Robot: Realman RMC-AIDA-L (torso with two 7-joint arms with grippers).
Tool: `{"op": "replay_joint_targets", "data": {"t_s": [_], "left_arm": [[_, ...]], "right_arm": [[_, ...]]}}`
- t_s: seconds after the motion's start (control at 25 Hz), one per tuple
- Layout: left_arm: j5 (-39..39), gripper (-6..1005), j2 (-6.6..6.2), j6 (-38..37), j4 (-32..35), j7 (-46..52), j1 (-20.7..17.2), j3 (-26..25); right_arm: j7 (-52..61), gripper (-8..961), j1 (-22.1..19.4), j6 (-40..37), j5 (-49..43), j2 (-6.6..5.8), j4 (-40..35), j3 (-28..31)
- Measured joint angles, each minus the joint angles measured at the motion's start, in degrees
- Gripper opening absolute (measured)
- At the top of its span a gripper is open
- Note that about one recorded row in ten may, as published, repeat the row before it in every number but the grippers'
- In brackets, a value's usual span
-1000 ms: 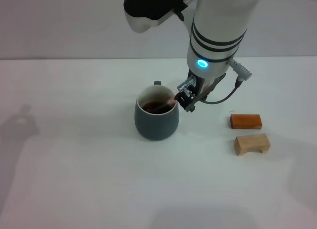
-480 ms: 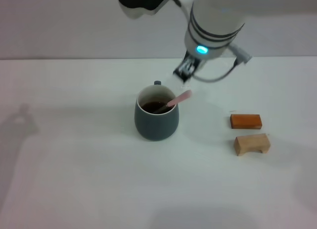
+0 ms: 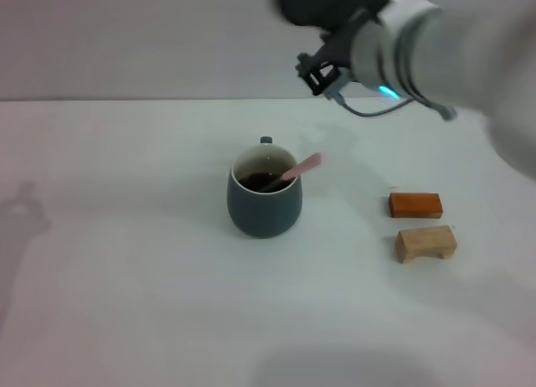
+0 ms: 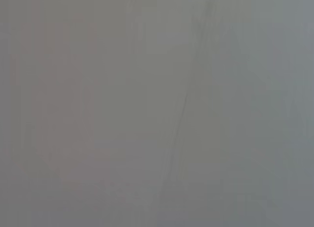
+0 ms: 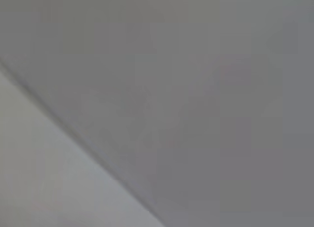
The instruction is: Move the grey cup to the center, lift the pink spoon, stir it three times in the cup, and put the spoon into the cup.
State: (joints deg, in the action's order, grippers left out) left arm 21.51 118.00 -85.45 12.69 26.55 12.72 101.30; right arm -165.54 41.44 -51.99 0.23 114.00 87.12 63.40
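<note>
The white table (image 3: 126, 303) carries the grey cup (image 3: 265, 204), an orange block (image 3: 414, 204) and a tan block (image 3: 425, 243).

The right gripper (image 3: 318, 71) is up high, behind the grey cup (image 3: 265, 203) and a bit to its right. The pink spoon (image 3: 295, 169) sits in the cup, leaning right. Two wooden blocks (image 3: 420, 224) lie further right, nearer than the gripper.

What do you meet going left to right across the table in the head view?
grey cup → pink spoon, its handle leaning out over the cup's right rim → orange block and tan block, the orange one behind the tan one.
</note>
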Motion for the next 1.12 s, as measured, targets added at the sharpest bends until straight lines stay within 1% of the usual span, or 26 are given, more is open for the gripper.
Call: {"op": "replay_joint_targets", "data": {"t_s": [0.04,0.08,0.12,0.2,0.28,0.32,0.36,0.4,0.44,0.48,0.56,0.6,0.64,0.72,0.8,0.92,0.96,1.0,1.04,1.12], "left_arm": [[0.01,14,0.01,-0.09,0.06,-0.05,-0.24,0.03],[-0.02,14,0.04,-0.15,0.08,-0.09,-0.50,0.07],[-0.03,14,0.04,-0.20,0.08,-0.15,-0.62,0.12],[-0.25,14,0.08,-0.23,-0.07,-0.22,-0.76,0.43],[-0.31,14,0.17,-0.34,-0.26,-0.68,-0.76,1.31],[-0.32,14,0.18,-0.45,-0.28,-1.28,-0.72,1.90],[-0.32,14,0.21,-0.67,-0.27,-1.94,-0.65,2.47],[-0.34,14,0.24,-0.91,-0.17,-2.53,-0.58,2.82],[-0.32,14,0.25,-1.12,-0.10,-2.84,-0.57,2.92],[-0.34,14,0.28,-1.44,0.00,-3.14,-0.54,3.02],[-0.34,14,0.32,-1.88,0.09,-3.35,-0.53,3.06],[-0.32,17,0.34,-2.39,0.07,-3.95,-0.47,3.11],[-0.32,20,0.34,-2.39,0.07,-3.95,-0.47,3.11],[-0.31,26,0.47,-2.37,-0.14,-5.47,-0.33,3.21],[-0.34,31,0.62,-2.06,-0.31,-6.60,-0.22,3.70],[-0.22,37,0.71,-1.69,-0.38,-6.93,-0.43,4.58],[-0.12,39,0.70,-1.54,-0.38,-6.94,-0.50,4.61],[0.00,41,0.71,-1.06,-0.38,-6.96,-0.53,4.64],[0.09,41,0.70,-0.39,-0.38,-6.97,-0.49,4.64],[0.10,41,0.68,0.91,-0.32,-6.98,-0.25,4.64]], "right_arm": [[0.04,334,-3.78,4.27,-2.34,0.50,0.82,0.43],[0.04,334,-3.78,4.27,-2.34,0.50,0.82,0.43],[0.06,334,-7.33,7.95,-4.48,1.10,1.21,0.88],[0.08,335,-13.71,14.78,-9.12,3.06,1.42,2.53],[0.10,335,-18.25,19.73,-12.90,4.34,1.21,4.02],[0.13,335,-20.34,22.24,-14.25,4.62,1.04,4.63],[0.15,334,-22.03,24.63,-15.05,4.61,0.72,5.17],[0.22,334,-25.55,30.45,-15.09,4.54,-0.57,7.21],[0.41,334,-27.11,33.59,-14.79,4.56,-1.55,8.52],[0.41,334,-27.11,33.59,-14.79,4.56,-1.55,8.52],[0.79,334,-30.21,40.56,-13.52,4.61,-4.03,10.93],[1.02,335,-32.44,47.88,-12.31,4.54,-7.13,12.79],[1.02,335,-32.44,47.88,-12.31,4.54,-7.13,12.79],[1.05,335,-33.41,54.15,-12.02,4.53,-11.21,14.27],[1.06,335,-33.62,58.16,-12.10,4.54,-14.60,15.60],[1.06,335,-32.18,61.67,-12.21,4.39,-19.86,17.63],[1.13,335,-31.21,63.23,-12.14,4.15,-22.03,18.13],[2.80,335,-27.90,68.02,-11.78,3.02,-28.26,19.23],[2.80,335,-27.90,68.02,-11.78,3.02,-28.26,19.23],[5.97,335,-24.52,72.87,-11.63,1.92,-34.52,20.20]]}}
